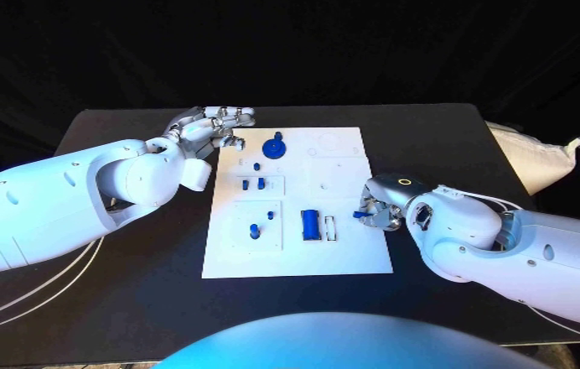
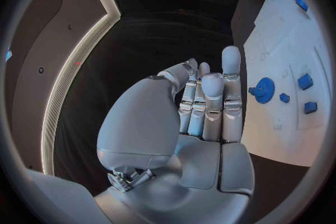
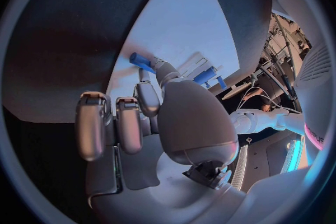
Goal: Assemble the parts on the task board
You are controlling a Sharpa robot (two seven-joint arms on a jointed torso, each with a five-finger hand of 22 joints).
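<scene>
A white task board lies in the middle of a black surface, its long axis running away from the robot. Small blue parts sit on it: a round gear near the far left corner, small blocks in the middle left, a peg lower left, and a larger upright block near the centre, its long axis running along the board's length.

The right hand hovers at the board's right edge. Its fingers pinch a small blue pin well above the board. The pin's long axis lies across the board, its free end pointing towards the centre block. In the right wrist view the pin sticks out past the fingertips; the end inside the grasp is hidden.

The left hand hovers just off the board's far left corner, near the gear. In the left wrist view its fingers stand close side by side, roughly straight, holding nothing, with the gear just beyond them.

The finer shapes of the smallest parts are too small to make out. No readable writing shows on the board or the parts.
</scene>
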